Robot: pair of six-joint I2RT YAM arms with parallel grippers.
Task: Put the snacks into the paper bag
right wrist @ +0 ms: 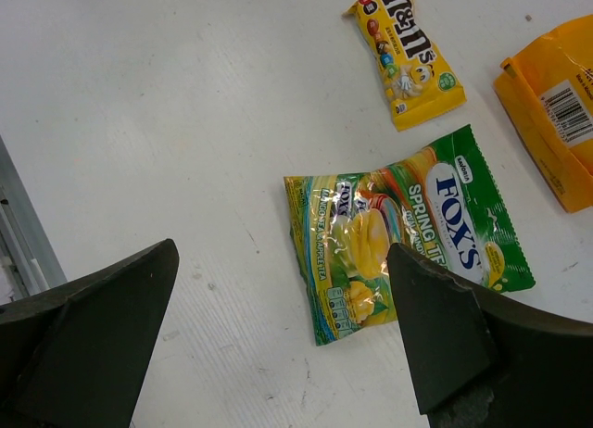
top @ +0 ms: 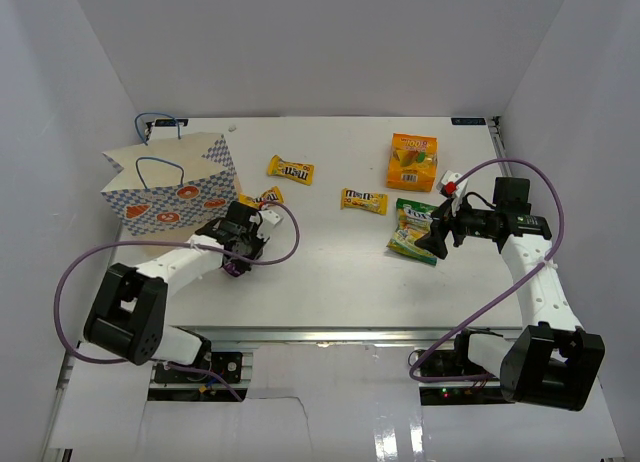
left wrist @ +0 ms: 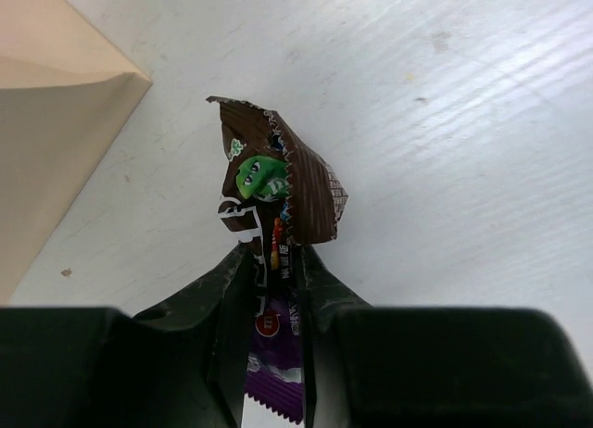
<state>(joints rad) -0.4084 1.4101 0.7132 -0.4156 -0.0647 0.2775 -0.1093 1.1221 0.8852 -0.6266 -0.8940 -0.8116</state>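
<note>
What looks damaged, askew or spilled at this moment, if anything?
Only the purple wrapped bar: pinched between the left fingers, its free end is creased and folded over. Nothing looks spilled.

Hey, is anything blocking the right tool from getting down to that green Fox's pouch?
Nothing visible does. The right tool hangs open above the green pouch, which lies flat on the table with nothing on top. The yellow packet and the orange pouch lie beyond it, apart from it.

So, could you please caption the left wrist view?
Left gripper pinching the purple wrapped bar beside the paper bag.
</note>
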